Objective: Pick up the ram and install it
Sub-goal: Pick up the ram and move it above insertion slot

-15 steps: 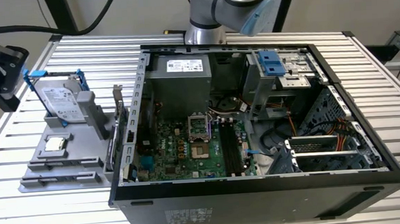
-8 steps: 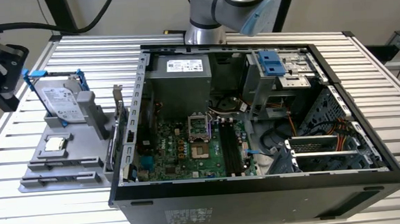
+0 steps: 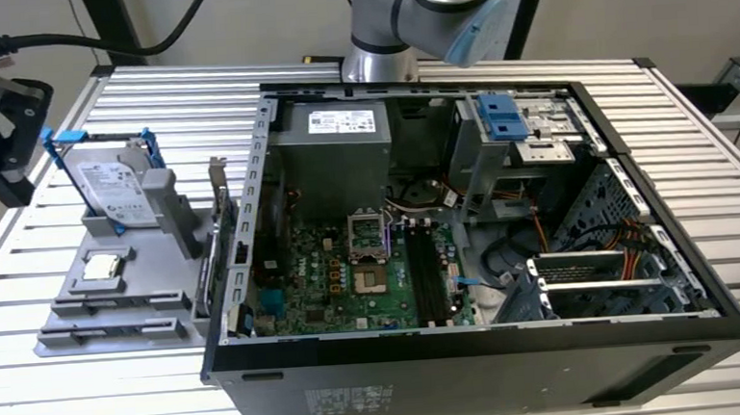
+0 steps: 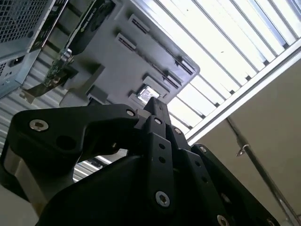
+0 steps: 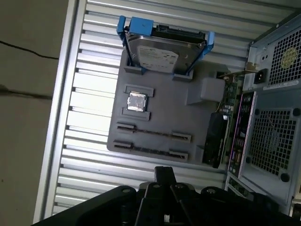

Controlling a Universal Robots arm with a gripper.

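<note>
On worktop (image 3: 73,399), holder (image 3: 119,305) sits just beside case (image 3: 482,355), on the exterior view's left; drive (image 3: 112,190) stands at holder's far end, chip (image 3: 101,268) before it, hand (image 3: 11,191) farther left.

Exterior view: bright, even light from above. Tabletop (image 3: 99,398) slats shone pale, mild glare along ribs. Computer case (image 3: 482,355) dim inside, deep shadow under drive bay and along near wall.

Second wrist view: tabletop slats washed out to near white. Tool (image 4: 155,110) dark, nearly silhouette, faint sheen on upper faces.

First wrist view: white glare strips between slats beside grey tray (image 5: 174,113). Hard drive (image 5: 162,52) lid caught soft reflection. Chip (image 5: 138,101) gleamed. Tool black, little detail. Floor (image 5: 28,70) dull, flat-lit.
</note>
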